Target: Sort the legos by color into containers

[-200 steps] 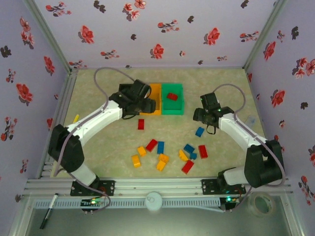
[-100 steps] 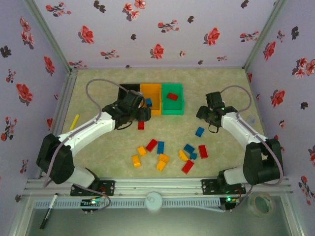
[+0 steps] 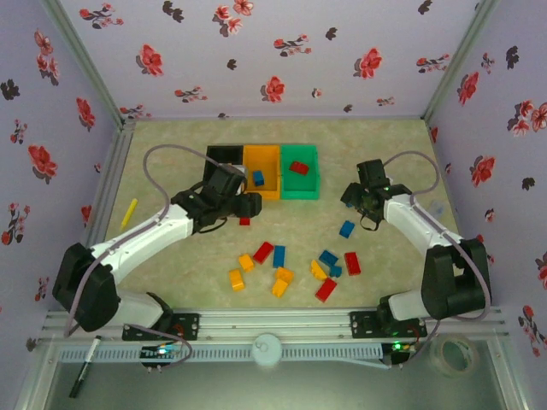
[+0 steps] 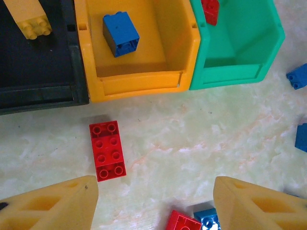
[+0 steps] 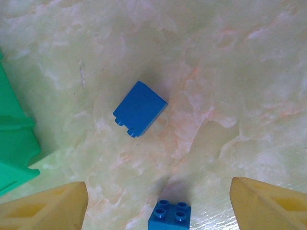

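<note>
Left gripper [image 4: 154, 189] wide, empty, near the red brick [image 4: 107, 150] lying just before the orange bin [image 4: 144, 84]: centre over it (it sits toward one finger), then close across its width. Right gripper [image 5: 158, 191] wide, empty.

Your left gripper [image 4: 153, 194] hangs with its fingers apart over bare table. A red brick [image 4: 107, 150] lies just ahead, close to one finger, and the row of bins [image 4: 144, 84] walls off the far side beyond it. Two more bricks [image 4: 182, 223] sit at the near edge between the fingers. Your right gripper [image 5: 158, 190], fingers wide, has open table around it. In its way are a blue brick [image 5: 140, 109] ahead, a second blue brick [image 5: 169, 216] between the fingers, and the green bin [image 5: 14, 139] at one side.
</note>
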Available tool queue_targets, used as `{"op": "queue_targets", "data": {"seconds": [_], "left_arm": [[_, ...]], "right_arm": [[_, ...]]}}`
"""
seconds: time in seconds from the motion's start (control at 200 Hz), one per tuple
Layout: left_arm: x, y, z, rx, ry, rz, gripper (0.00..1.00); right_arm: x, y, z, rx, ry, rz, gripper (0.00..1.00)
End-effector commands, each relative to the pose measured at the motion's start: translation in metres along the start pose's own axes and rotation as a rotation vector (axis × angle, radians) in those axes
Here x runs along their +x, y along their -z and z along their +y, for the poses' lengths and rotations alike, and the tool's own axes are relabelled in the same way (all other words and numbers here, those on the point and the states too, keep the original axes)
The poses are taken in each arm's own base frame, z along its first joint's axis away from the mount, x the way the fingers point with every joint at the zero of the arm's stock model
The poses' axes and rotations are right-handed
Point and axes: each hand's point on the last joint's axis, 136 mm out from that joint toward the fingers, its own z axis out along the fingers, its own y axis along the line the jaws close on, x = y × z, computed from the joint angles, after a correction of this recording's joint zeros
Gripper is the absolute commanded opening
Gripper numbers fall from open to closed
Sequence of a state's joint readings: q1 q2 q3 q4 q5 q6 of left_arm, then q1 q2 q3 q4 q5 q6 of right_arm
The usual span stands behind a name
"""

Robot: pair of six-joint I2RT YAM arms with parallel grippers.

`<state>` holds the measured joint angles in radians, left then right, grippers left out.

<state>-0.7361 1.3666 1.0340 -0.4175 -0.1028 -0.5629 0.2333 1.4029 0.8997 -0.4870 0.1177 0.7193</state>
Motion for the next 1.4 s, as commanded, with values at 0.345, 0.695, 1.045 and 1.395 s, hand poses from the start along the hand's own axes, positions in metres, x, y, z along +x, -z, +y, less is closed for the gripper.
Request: {"op": "queue_targets", "data": {"seconds": [0.345, 0.695, 1.045, 1.395], "left_arm": [[-0.003, 0.016, -0.001, 0.027, -0.016, -0.057, 0.66], [0.0, 0.015, 0.001, 0.017, -0.015, -0.045, 0.66], [0.002, 0.012, 0.003, 0.004, -0.022, -0.026, 0.66], [0.002, 0.012, 0.003, 0.002, -0.028, -0.022, 0.66]], "right_arm": [[-0.003, -0.019, -0.006, 0.05, -0.021, -0.01, 0.78], [-0.008, -0.052, 0.011, 0.034, -0.026, 0.019, 0.76], [-0.014, -0.078, 0.024, 0.053, 0.0, 0.06, 0.71], [-0.021, -0.093, 0.031, 0.076, 0.034, 0.077, 0.66]]}}
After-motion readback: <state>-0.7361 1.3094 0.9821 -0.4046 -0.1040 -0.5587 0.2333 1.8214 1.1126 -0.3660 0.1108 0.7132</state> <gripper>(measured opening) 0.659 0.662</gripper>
